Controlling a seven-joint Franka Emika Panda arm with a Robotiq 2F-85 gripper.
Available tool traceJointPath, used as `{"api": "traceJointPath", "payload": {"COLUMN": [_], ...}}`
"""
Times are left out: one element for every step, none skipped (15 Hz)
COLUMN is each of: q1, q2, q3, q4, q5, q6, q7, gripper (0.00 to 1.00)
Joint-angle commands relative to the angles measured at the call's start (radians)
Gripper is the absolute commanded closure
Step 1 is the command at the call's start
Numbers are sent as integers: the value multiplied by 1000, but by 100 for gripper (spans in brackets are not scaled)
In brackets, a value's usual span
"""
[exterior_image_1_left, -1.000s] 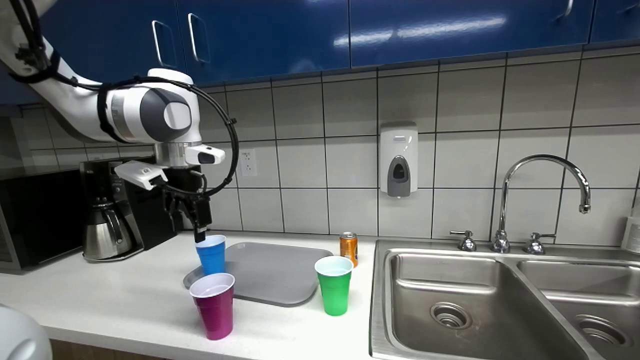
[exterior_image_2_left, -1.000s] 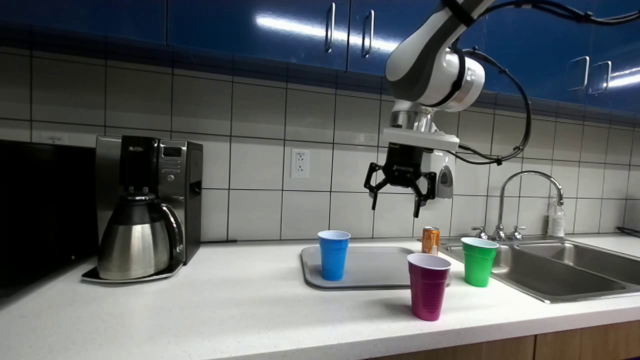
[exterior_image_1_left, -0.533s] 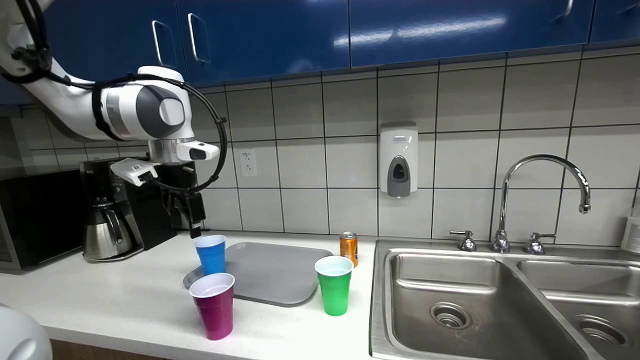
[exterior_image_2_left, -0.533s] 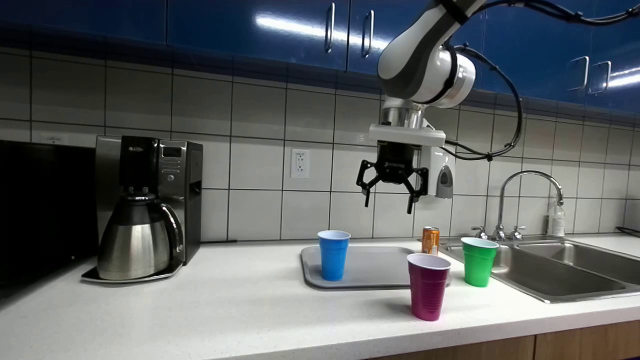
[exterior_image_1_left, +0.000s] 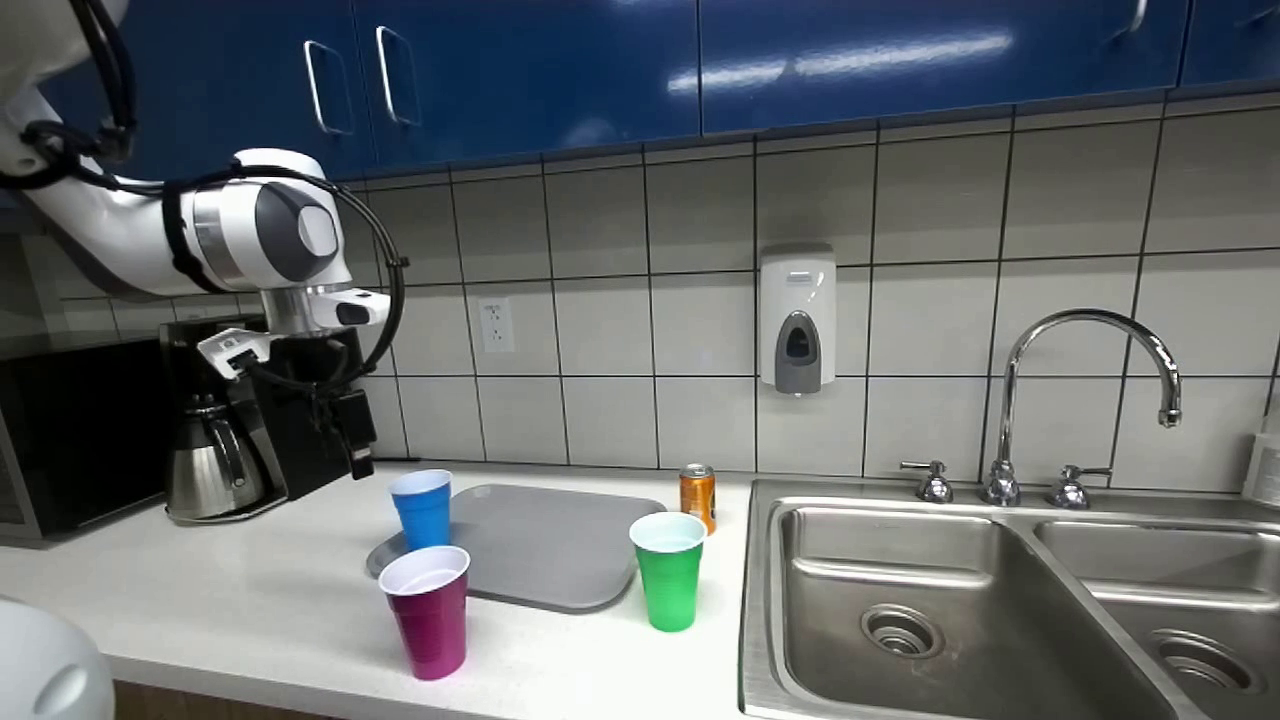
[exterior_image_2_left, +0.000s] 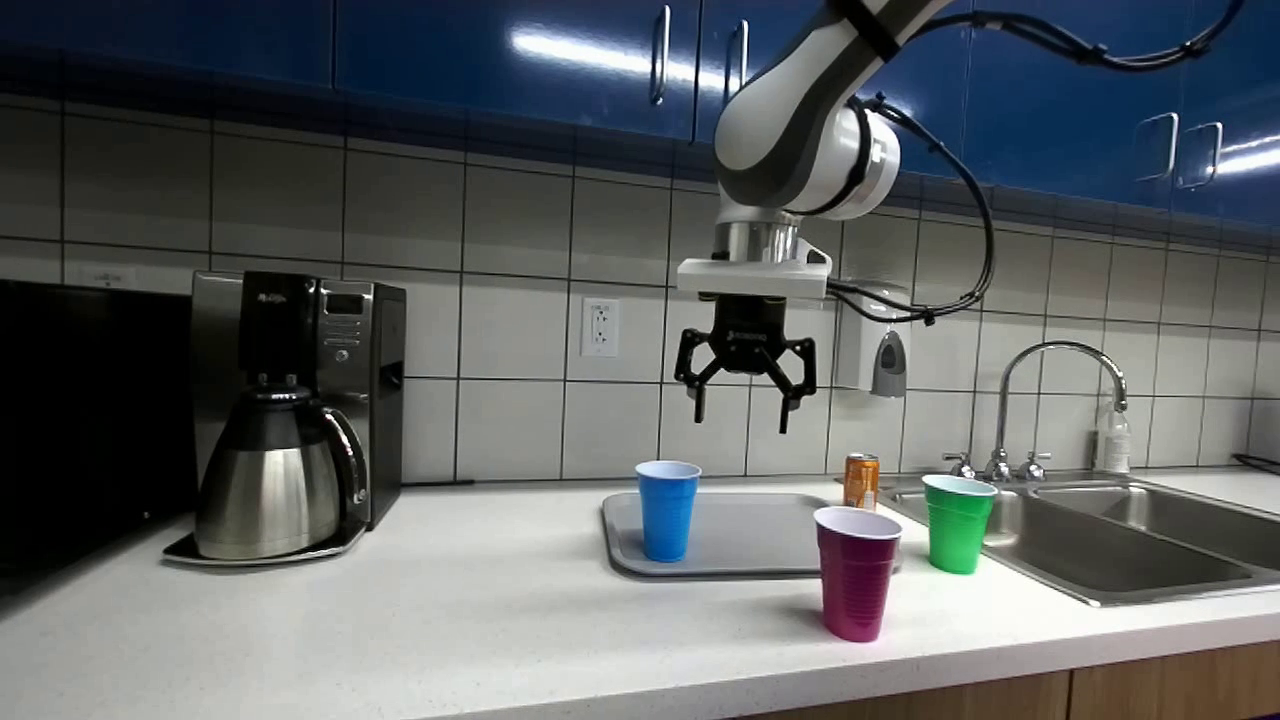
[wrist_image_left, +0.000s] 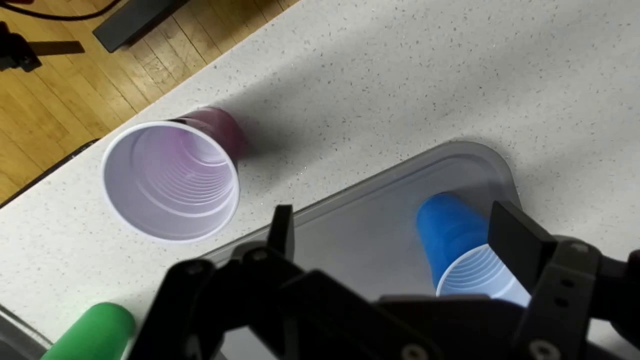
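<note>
1. A gripper (exterior_image_2_left: 742, 425) hangs above the counter (exterior_image_2_left: 400, 630) in both exterior views, its fingers spread apart.
2. Nearest it, the blue cup (exterior_image_2_left: 667, 515) stands upright on the tray (exterior_image_2_left: 755, 530), near a corner, below and apart from the fingers.
3. The purple cup (exterior_image_2_left: 858, 580) stands upright on the counter, near the tray.
4. The green cup (exterior_image_1_left: 668, 578) and the can (exterior_image_1_left: 697, 496) stand between the tray and the sink (exterior_image_1_left: 763, 600).

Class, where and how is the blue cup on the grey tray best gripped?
Probably around the blue cup just below its rim, with the open gripper coming from above: the cup stands upright and narrows toward its base, so the wider top should resist slipping.
</note>
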Motion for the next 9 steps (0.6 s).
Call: {"api": "traceJointPath", "payload": {"q1": [23, 30, 37, 43, 50, 55, 55, 59, 61], "q2": [62, 74, 87, 97, 106, 110, 85, 93, 98], "q3": [5, 3, 0, -3, -5, -7, -17, -17, -17], "q4": [86, 100, 112, 124, 134, 142, 93, 101, 108], "q5": [-46, -51, -53, -55, -49, -41, -27, -26, -26], "q6": [-59, -64, -70, -78, -87, -96, -44, -49, -54], "q7": [111, 128, 137, 148, 148, 146, 109, 113, 115], "gripper": [0, 0, 0, 0, 0, 0, 0, 0, 0]}}
